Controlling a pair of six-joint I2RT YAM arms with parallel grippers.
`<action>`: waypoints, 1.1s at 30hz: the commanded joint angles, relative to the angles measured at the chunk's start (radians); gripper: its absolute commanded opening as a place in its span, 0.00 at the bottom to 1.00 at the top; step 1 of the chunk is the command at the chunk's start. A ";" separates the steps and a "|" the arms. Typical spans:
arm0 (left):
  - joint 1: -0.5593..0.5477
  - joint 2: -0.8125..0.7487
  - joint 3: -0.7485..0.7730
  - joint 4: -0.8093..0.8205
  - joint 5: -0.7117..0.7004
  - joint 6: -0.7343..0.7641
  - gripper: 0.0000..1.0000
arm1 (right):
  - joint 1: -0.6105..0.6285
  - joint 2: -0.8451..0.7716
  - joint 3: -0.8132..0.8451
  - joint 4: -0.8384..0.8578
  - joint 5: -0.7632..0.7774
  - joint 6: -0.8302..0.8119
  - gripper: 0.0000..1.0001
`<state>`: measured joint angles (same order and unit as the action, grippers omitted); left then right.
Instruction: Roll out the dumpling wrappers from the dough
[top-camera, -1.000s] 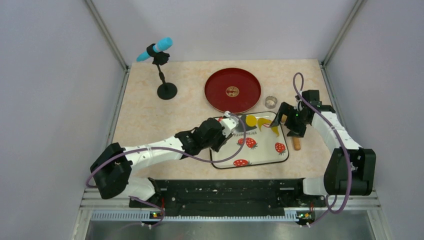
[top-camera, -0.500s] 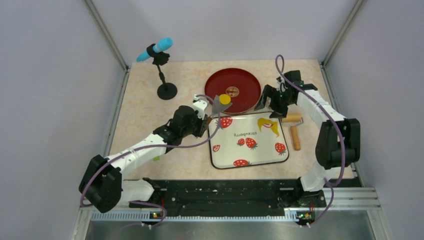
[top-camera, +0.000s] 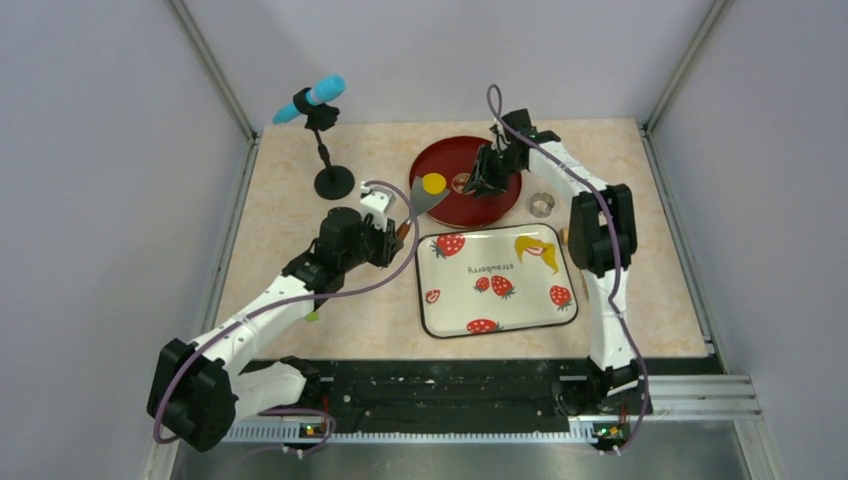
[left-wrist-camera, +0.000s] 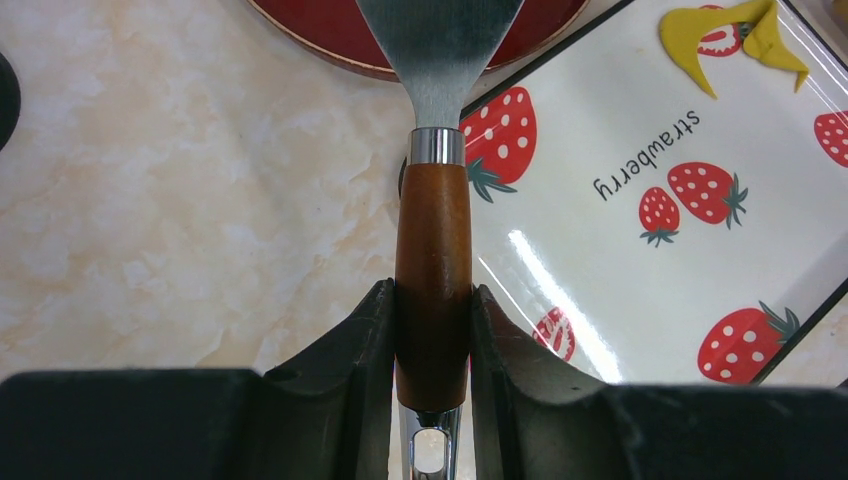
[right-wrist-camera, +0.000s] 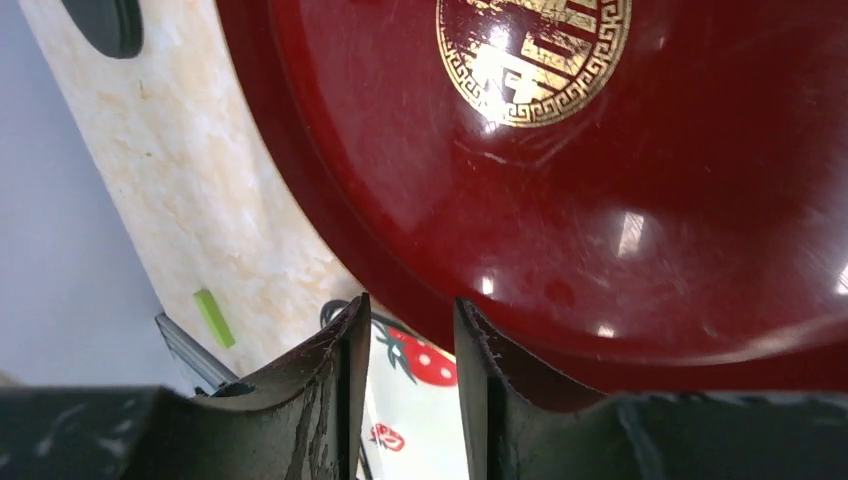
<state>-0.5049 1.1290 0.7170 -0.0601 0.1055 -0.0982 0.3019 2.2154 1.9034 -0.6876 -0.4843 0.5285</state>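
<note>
A small round yellow dumpling wrapper (top-camera: 433, 184) lies on the metal blade of a spatula (top-camera: 424, 200), held over the left rim of the red plate (top-camera: 505, 205). My left gripper (left-wrist-camera: 433, 300) is shut on the spatula's brown wooden handle (left-wrist-camera: 432, 230). Leftover yellow dough (top-camera: 537, 250) sits on the strawberry tray (top-camera: 520, 310) at its far right; the left wrist view shows this dough (left-wrist-camera: 730, 35) too. My right gripper (top-camera: 478, 183) hovers over the plate (right-wrist-camera: 600, 200), its jaws a narrow gap apart with nothing between them (right-wrist-camera: 410, 310).
A small metal ring (top-camera: 541, 204) stands right of the plate. A microphone on a black stand (top-camera: 334, 182) is at the far left. A tan bit of the roller (top-camera: 565, 237) peeks out behind my right arm. A green scrap (top-camera: 311, 316) lies near my left arm.
My left arm carried the spatula with the yellow disc from the tray up to the plate's left rim. My right arm left the roller, swung over the plate, and its jaws narrowed.
</note>
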 joint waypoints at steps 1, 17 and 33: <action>0.002 -0.064 -0.018 0.065 0.026 -0.004 0.00 | 0.015 0.117 0.144 -0.116 -0.013 0.006 0.32; 0.002 -0.109 -0.067 0.064 0.036 -0.033 0.00 | 0.068 0.010 -0.129 -0.186 -0.002 -0.116 0.20; 0.002 -0.101 -0.063 0.078 0.058 -0.047 0.00 | 0.089 -0.321 -0.394 -0.141 -0.002 -0.123 0.24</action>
<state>-0.5049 1.0534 0.6430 -0.0692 0.1398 -0.1291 0.3748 2.0102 1.4944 -0.8223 -0.5014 0.4191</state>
